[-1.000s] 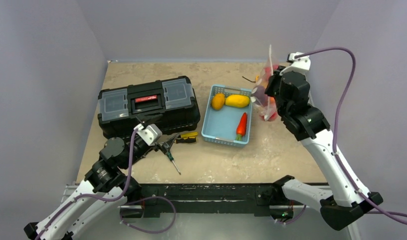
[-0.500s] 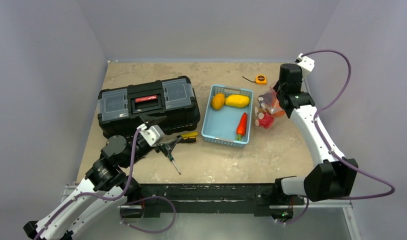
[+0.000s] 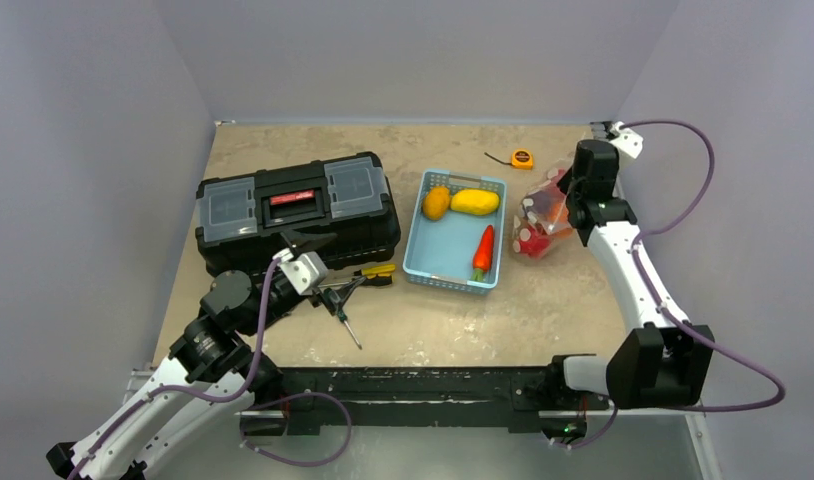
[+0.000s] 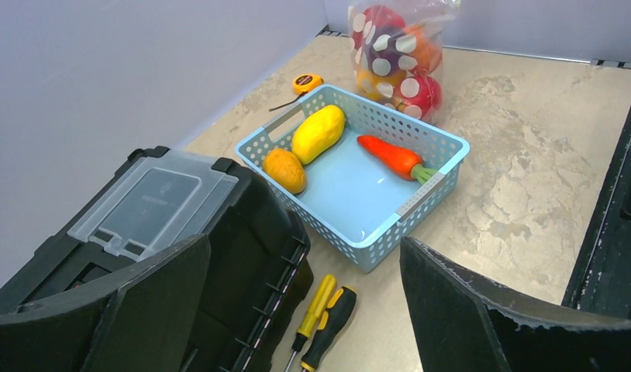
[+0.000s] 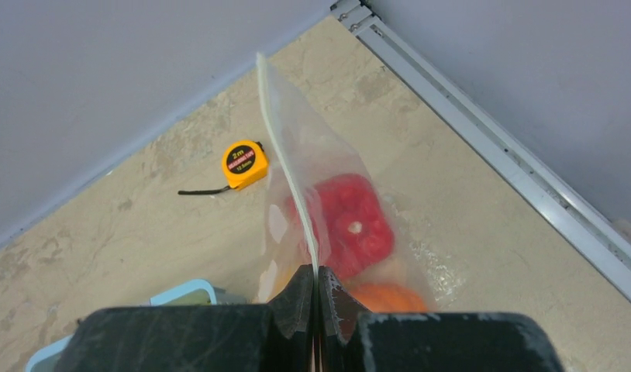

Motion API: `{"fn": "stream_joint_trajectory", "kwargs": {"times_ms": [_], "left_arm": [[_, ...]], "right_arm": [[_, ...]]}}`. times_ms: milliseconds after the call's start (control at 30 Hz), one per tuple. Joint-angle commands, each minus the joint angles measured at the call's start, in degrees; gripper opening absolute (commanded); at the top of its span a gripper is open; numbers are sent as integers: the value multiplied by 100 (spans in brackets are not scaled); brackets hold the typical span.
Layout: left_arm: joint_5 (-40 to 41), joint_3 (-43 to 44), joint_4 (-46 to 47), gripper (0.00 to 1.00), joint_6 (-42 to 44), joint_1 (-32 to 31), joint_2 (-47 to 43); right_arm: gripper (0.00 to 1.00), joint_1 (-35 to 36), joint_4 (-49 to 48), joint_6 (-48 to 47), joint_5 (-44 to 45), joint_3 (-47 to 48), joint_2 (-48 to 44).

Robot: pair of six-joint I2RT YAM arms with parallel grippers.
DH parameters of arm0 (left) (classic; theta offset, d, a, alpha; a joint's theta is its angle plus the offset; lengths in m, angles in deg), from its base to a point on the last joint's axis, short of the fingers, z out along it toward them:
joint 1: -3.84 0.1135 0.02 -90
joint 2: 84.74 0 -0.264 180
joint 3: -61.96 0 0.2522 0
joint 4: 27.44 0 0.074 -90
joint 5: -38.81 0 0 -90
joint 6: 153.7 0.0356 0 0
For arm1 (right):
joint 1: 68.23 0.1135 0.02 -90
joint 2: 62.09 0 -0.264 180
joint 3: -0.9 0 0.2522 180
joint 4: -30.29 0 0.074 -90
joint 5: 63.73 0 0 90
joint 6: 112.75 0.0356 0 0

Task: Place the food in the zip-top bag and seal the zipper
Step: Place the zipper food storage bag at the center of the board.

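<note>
at the far right corner, the right gripper pinches the zipper of the zip-top bag, red and orange food inside. the left gripper gapes wide near the toolbox. the tape measure bears a label that reads "2m".

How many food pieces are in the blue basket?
3: an orange piece in the far left corner, a yellow piece beside it, a red carrot along the right side.
</note>
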Motion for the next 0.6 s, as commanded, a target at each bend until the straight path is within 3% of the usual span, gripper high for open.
{"fn": "stream_joint_trajectory", "kwargs": {"times_ms": [0, 500, 567], "left_arm": [[-183, 245, 135, 92, -108, -3, 32], [-223, 242, 107, 92, -112, -2, 23], [-253, 246, 108, 92, -107, -3, 42]], "right_arm": [[0, -3, -309, -538, 145, 51, -423], [0, 5, -150, -1016, 340, -332, -370], [8, 5, -142, -1060, 346, -382, -383]]}}
